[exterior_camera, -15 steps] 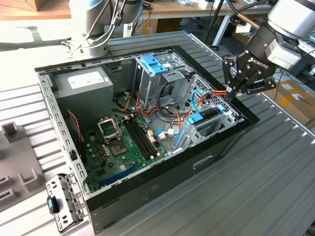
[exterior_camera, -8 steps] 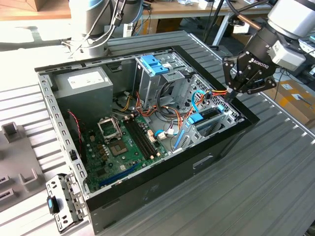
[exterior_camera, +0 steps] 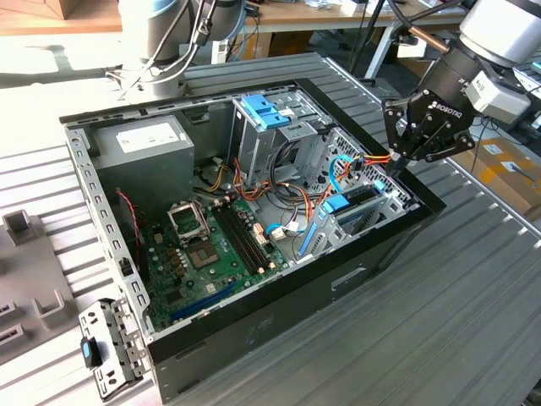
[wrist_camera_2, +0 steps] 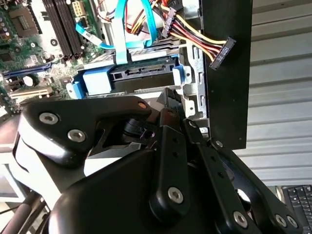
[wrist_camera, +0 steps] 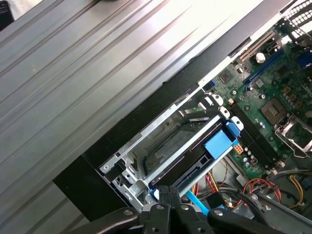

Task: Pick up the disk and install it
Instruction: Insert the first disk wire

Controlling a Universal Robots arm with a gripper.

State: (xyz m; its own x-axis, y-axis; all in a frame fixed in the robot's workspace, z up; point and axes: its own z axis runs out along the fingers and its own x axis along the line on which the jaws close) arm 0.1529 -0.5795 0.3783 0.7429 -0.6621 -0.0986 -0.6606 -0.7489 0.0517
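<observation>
Disk [wrist_camera: 195,156] first: from where I stand it lies in the metal drive cage [exterior_camera: 390,196] at the corner of the open computer case [exterior_camera: 279,330] on the exterior view's right, its blue rails showing, one end dipping into the bay. The gripper [exterior_camera: 404,162] hangs right over that corner, and in the first wrist view its fingers [wrist_camera: 165,197] are drawn close together, too close to have the disk between them, so I judge it has no hold of the drive. To do this seating well, I would say the drive must stay square to the cage walls, both rails running in their guides, with the push kept along the bay, not down onto the board. The loose power connector [wrist_camera_2: 222,51] and the flat blue cable [wrist_camera_2: 132,27] lie close and could snag. The second wrist view gives what the others do not: the disk's connector edge [wrist_camera_2: 141,73] between the blue rail ends, with the cables just beyond. The first wrist view shows the bare cage floor, and the exterior view alone takes in the grey power supply [exterior_camera: 148,144].
</observation>
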